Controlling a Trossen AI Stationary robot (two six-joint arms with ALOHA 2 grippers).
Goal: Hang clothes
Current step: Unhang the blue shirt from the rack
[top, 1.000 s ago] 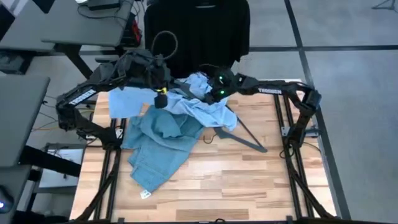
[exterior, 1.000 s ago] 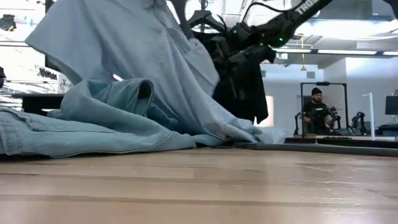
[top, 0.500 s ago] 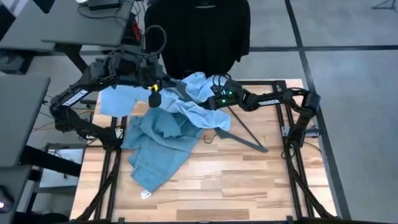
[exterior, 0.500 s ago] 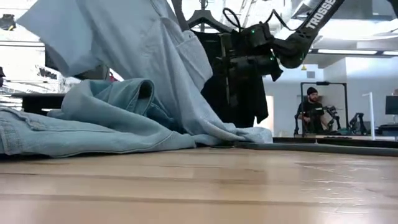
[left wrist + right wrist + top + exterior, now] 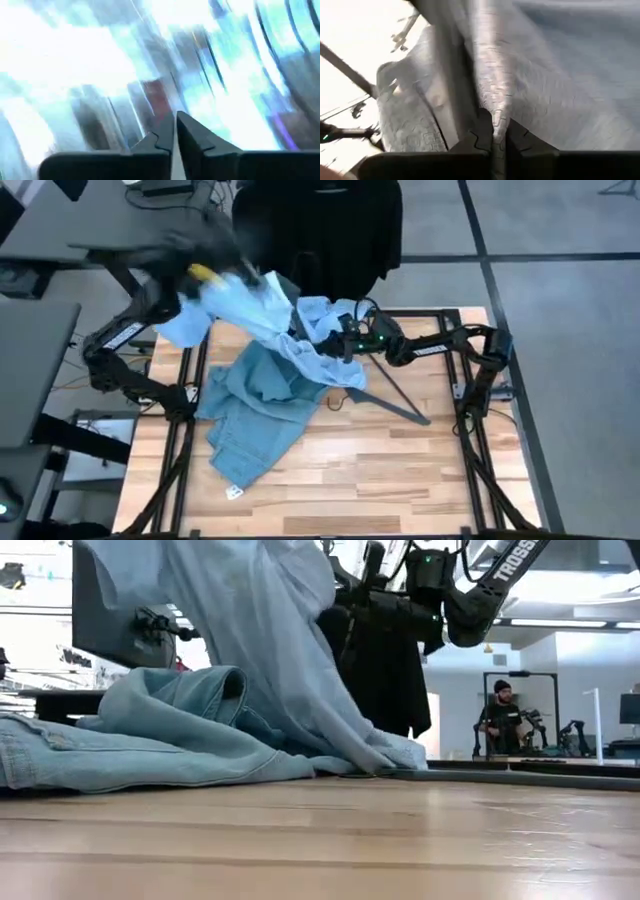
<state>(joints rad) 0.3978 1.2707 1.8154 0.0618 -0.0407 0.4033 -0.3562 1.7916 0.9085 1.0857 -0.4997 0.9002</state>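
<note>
The pale blue-white shirt (image 5: 255, 305) is stretched between my two grippers, above the light blue jeans (image 5: 255, 415), which lie crumpled on the table's left half. My left gripper (image 5: 205, 272) is raised past the table's far left corner, shut, with the shirt's upper part at it. My right gripper (image 5: 335, 342) is shut on the shirt near the table's far middle. The shirt's lower end (image 5: 400, 755) rests on the table. The black t-shirt (image 5: 320, 230) hangs beyond the far edge. My left gripper has the shirt's raised upper part (image 5: 225, 285) hanging from it. Blur hides the place of contact, so which part it has cannot be told. My right gripper pinches a narrow lengthwise fold of the shirt (image 5: 492, 95) between its two fingers, coming level from the table's right. The cloth runs up and away from it toward the left gripper.
A dark hanger (image 5: 395, 395) lies flat on the table right of the clothes. The near right part of the wooden tabletop (image 5: 380, 480) is bare. Grey desks (image 5: 40, 330) stand to the left. A person (image 5: 505, 720) sits far behind in the room.
My left gripper has swung fast up and toward the table's far left corner, pulling the shirt's upper part high. The shirt's lower end has stayed on the table. My right gripper has stayed about where it was, shut on the shirt.
</note>
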